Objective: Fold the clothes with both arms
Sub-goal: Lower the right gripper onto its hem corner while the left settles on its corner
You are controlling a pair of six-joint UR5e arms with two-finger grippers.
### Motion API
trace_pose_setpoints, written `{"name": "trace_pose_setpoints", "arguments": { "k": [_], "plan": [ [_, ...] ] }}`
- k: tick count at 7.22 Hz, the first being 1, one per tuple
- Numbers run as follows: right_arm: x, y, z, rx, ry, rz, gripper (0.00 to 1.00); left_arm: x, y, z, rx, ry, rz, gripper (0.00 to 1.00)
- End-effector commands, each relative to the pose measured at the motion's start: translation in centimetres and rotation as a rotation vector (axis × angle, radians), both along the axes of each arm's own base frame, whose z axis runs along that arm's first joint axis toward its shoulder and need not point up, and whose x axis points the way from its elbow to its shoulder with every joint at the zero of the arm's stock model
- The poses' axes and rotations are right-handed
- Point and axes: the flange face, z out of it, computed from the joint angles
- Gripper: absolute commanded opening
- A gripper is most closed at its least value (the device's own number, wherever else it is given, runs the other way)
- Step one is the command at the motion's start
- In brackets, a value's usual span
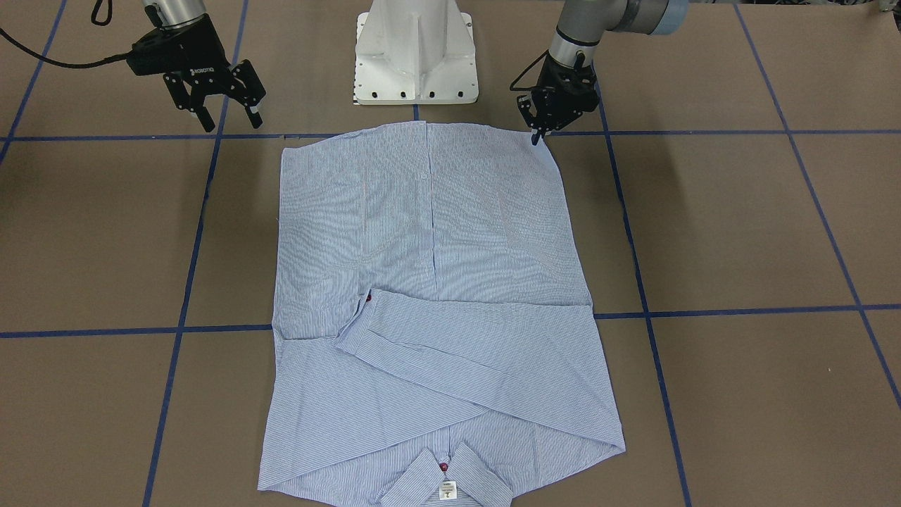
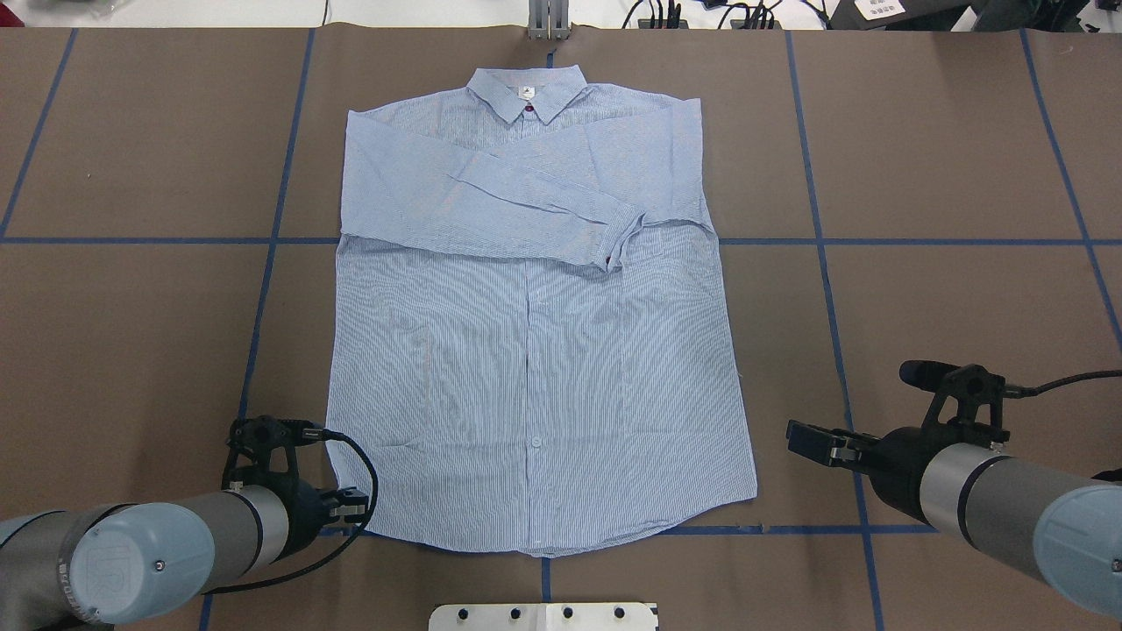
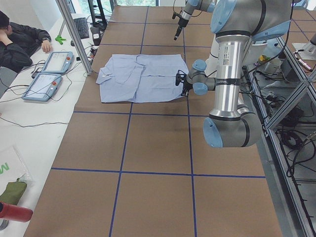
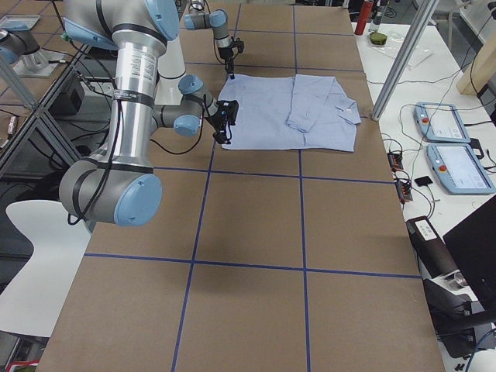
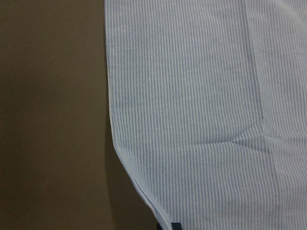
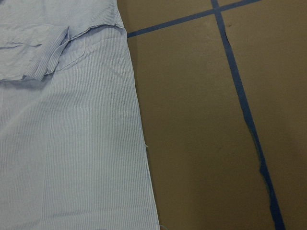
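My left fingers [image 1: 537, 135] pinch the shirt [image 1: 429, 225] by its corner; right fingers [image 1: 205, 120] are spread, well off it. Lifting could slip or skew.

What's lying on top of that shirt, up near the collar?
Its two sleeves are folded across the chest of the shirt, one crossing over the other. The front placket beneath them is covered.

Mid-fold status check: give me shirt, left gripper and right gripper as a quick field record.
shirt: flat, buttoned front up, sleeves folded across chest, collar at far side from robot
left gripper: tips at hem corner on its side; closed, pinching the cloth
right gripper: open, off the shirt, beside other hem corner
body fold: not yet done
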Motion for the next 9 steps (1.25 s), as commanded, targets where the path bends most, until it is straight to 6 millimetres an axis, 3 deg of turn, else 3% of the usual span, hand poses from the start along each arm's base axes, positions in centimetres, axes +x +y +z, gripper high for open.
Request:
{"name": "trace_pose_setpoints", "arguments": {
  "k": [1, 3, 5, 6, 7, 9],
  "plan": [
    [-2.3, 1.7, 3.0, -0.040, -0.002, 0.077, 0.82, -0.6, 0.0, -1.1, 0.005, 0.025, -0.004, 0.00],
    [-4.4, 2.8, 3.5, -0.046, -0.005, 0.092, 0.78, -0.6, -0.1, -1.2, 0.011, 0.028, -0.013, 0.00],
    [-8.5, 2.7, 3.3, -0.046, -0.019, 0.094, 0.77, -0.7, -0.4, -1.2, 0.018, 0.026, -0.027, 0.00],
    [-10.2, 2.6, 1.9, -0.047, 0.011, 0.095, 0.76, -0.7, -0.4, -1.2, 0.018, 0.026, -0.028, 0.00],
    [-11.1, 2.8, 1.2, -0.039, 0.036, 0.099, 0.75, -0.7, -0.4, -1.2, 0.018, 0.026, -0.028, 0.00],
    [-12.0, 3.8, 1.9, -0.021, 0.052, 0.095, 0.67, -1.0, -0.8, -1.3, 0.018, 0.028, -0.036, 0.00]
  ]
}}
